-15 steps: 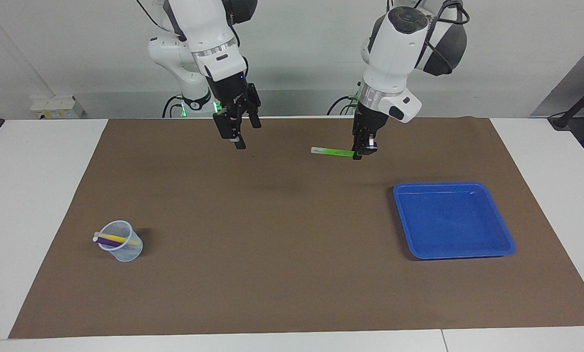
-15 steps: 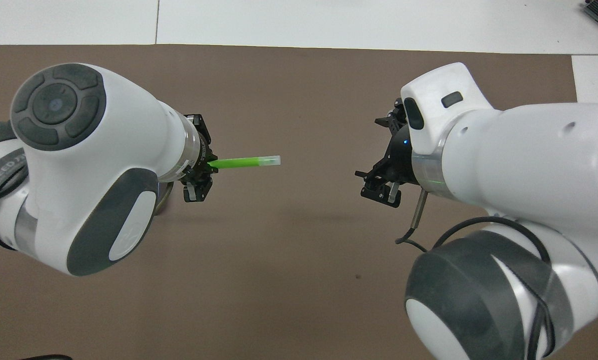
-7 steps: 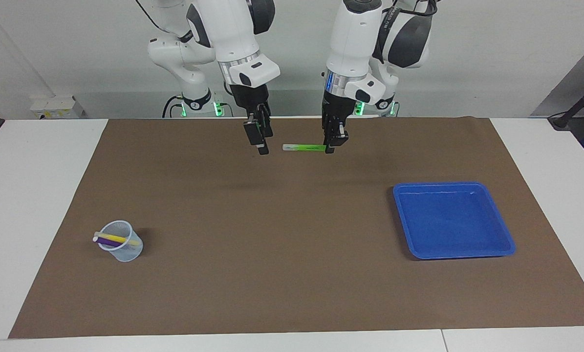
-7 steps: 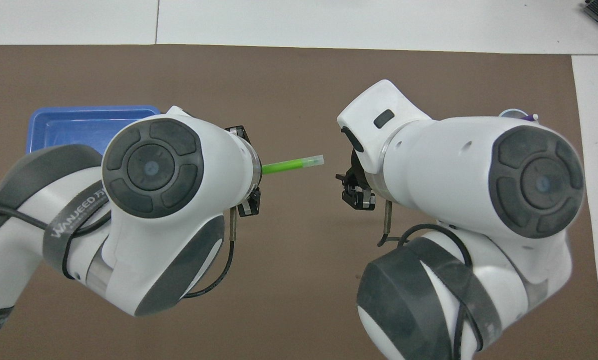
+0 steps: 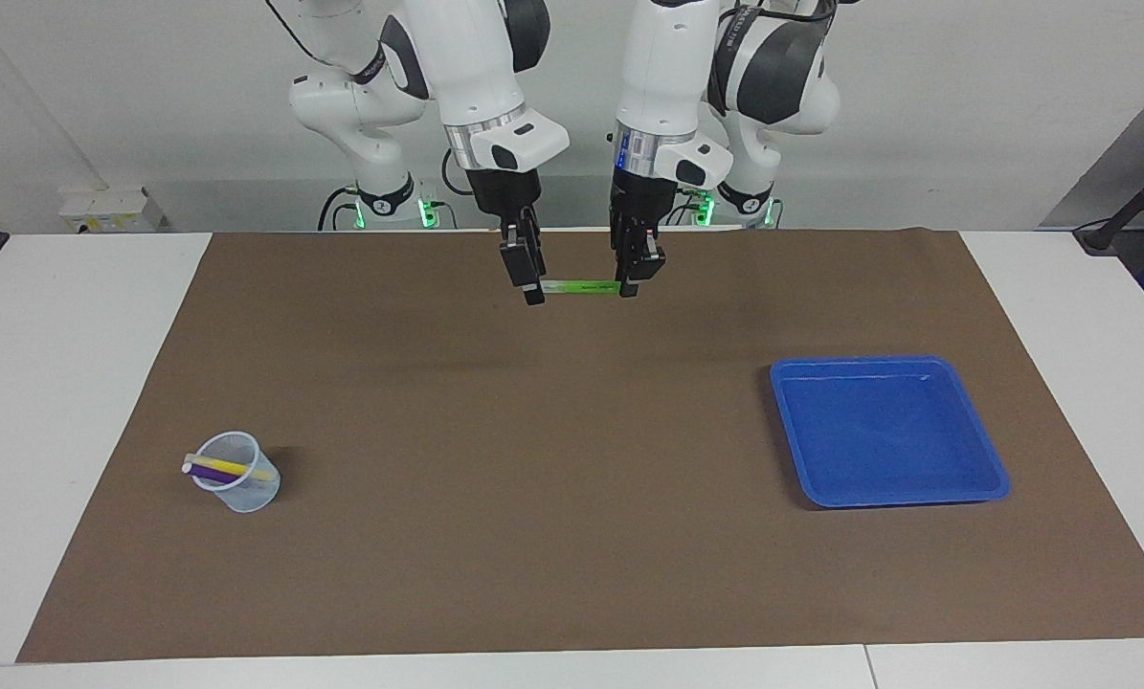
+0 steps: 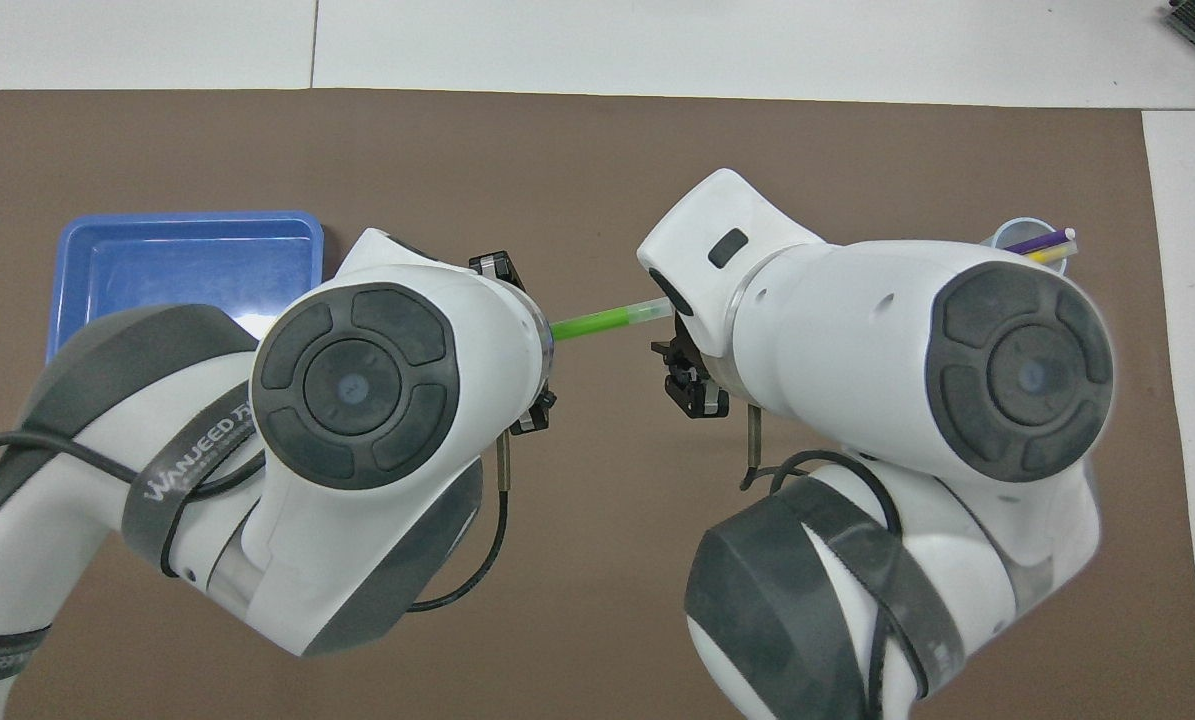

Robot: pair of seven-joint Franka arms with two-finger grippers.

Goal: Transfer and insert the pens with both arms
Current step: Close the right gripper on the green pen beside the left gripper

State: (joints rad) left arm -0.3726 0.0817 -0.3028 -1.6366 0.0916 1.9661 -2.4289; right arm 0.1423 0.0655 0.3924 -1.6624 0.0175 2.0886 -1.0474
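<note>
1. A white table (image 5: 83, 402) stands before a pale wall, and a brown mat (image 5: 572, 536) covers most of its top.
2. The left arm (image 5: 672, 86) and the right arm (image 5: 466, 67) both lean in over the part of the mat nearest the robots, their wrists close together above its middle.
3. A blue tray (image 5: 983, 450) lies on the mat toward the left arm's end, with nothing visible in it.
4. A clear cup (image 5: 238, 478) stands on the mat toward the right arm's end, well apart from the tray.
5. The left gripper (image 5: 631, 279) is up in the air over the mat and is clenched on one end of the green pen (image 5: 581, 286).
6. The right gripper (image 5: 528, 282) is level with it, over the same stretch of mat, at the pen's pale cap end. Whether its fingers have clamped the cap or stand loose around it cannot be told.
7. The green pen lies level between the two grippers, spanning the gap from one to the other; in the overhead view its cap runs under the right wrist.
8. The purple pen (image 5: 210, 471) and the yellow pen (image 5: 236, 468) lean side by side in the cup, their pale cap ends poking over its rim.
</note>
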